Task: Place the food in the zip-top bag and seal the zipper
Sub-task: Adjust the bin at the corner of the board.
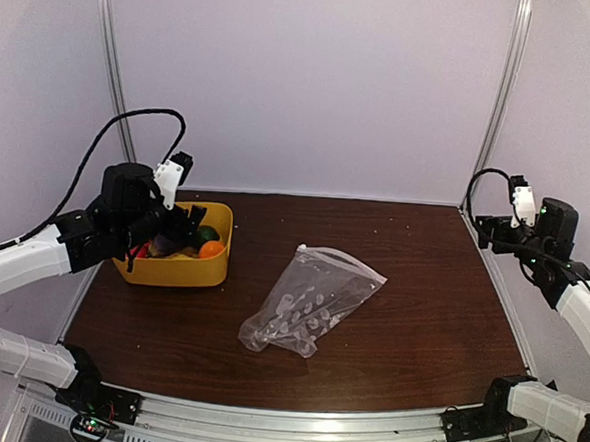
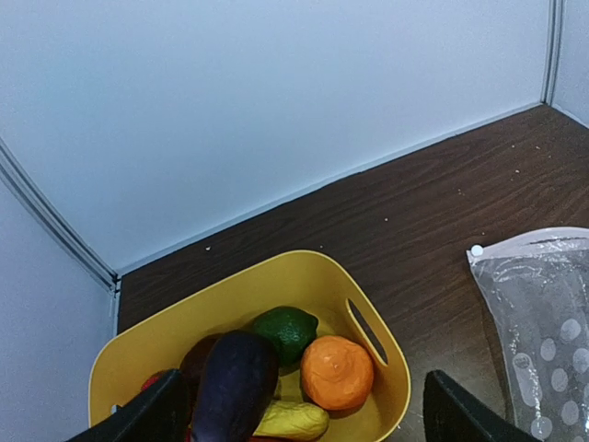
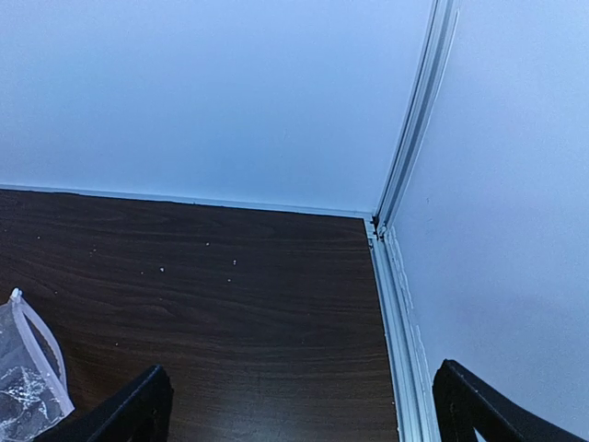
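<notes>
The food lies in a yellow basket point(image 1: 212, 266) at the table's left: a dark purple eggplant point(image 2: 235, 382), a green fruit point(image 2: 287, 330), an orange point(image 2: 337, 372), a yellow piece point(image 2: 293, 420) and a red one, mostly hidden. My left gripper point(image 1: 180, 224) hangs open over the basket, empty; its fingers point(image 2: 143, 419) frame the food in the left wrist view. The zip-top bag point(image 1: 310, 302), clear with white dots, lies flat mid-table, its zipper edge point(image 1: 348, 259) at the far right end. It also shows in the left wrist view point(image 2: 543, 322). My right gripper point(image 1: 487, 229) is open and empty at the far right.
The basket's handle slot point(image 2: 365, 330) faces the bag. White walls with metal corner rails point(image 3: 405, 184) bound the table at the back and sides. The bag's corner point(image 3: 23, 368) shows at the right wrist view's left edge. Dark wood table point(image 1: 421, 289) lies between bag and right arm.
</notes>
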You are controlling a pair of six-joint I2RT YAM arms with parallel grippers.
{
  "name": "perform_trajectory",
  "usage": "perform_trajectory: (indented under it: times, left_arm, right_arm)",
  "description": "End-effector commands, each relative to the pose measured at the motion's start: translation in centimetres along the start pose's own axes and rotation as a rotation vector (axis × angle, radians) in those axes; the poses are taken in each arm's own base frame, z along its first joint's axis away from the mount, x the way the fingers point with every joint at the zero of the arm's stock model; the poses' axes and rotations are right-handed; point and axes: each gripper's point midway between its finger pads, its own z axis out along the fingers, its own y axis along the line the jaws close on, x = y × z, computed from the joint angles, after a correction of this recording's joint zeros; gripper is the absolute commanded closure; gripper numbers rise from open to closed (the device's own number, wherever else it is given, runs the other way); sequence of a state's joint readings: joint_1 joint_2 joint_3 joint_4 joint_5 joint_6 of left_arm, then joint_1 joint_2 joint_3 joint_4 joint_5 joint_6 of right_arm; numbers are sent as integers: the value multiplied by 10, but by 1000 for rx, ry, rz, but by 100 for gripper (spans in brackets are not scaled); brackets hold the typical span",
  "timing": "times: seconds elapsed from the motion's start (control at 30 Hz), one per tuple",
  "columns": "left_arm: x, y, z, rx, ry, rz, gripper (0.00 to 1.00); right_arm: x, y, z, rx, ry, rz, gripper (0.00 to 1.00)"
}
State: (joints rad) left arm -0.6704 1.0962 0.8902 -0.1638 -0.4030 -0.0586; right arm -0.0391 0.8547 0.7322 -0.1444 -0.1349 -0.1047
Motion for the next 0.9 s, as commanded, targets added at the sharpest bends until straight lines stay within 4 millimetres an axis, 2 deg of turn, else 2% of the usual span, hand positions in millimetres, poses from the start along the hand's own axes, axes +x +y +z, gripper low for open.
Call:
perform_trajectory:
  times: [0.0, 0.17, 0.33, 0.6, 0.73, 0.87]
  left_arm:
    - [7, -19, 6, 48, -10, 9, 11]
    - [17, -37, 24, 65, 66, -22, 16]
    - [22, -62, 56, 89, 188, -54, 23]
    - [5, -87, 111, 35, 293, -148, 25]
    - [5, -86, 136, -53, 336, -154, 26]
    - [12, -80, 148, -67, 383, -186, 32]
  right_arm:
    - [8, -6, 4, 19, -11, 0, 0]
    - [25, 14, 6, -95, -5, -81, 0]
    - [44, 29, 8, -184, 37, -144, 0]
    - [59, 51, 11, -302, 87, -212, 0]
    - [63, 58, 9, -330, 94, -242, 1]
    - [64, 62, 5, -352, 89, -264, 1]
